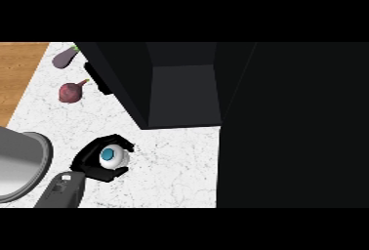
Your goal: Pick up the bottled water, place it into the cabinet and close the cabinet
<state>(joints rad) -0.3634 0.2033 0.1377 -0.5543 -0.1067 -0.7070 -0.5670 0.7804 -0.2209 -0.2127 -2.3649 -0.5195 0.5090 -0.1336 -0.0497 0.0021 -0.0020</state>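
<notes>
The bottled water [113,156] stands upright on the white marble counter, seen from above as a white round top with a blue cap. My left hand [92,163] has its black fingers and thumb curled round the bottle, and its grey forearm comes in from the lower left. The black cabinet [180,88] stands behind and to the right of the bottle with its dark inside showing. Its open door [296,127] fills the right of the view as a large black face. My right hand does not show.
A large grey metal round vessel [18,163] sits at the left edge, close to my forearm. A purple eggplant [65,57] and a dark red beet [71,92] lie at the back left. Wooden surface [18,73] borders the counter at the far left.
</notes>
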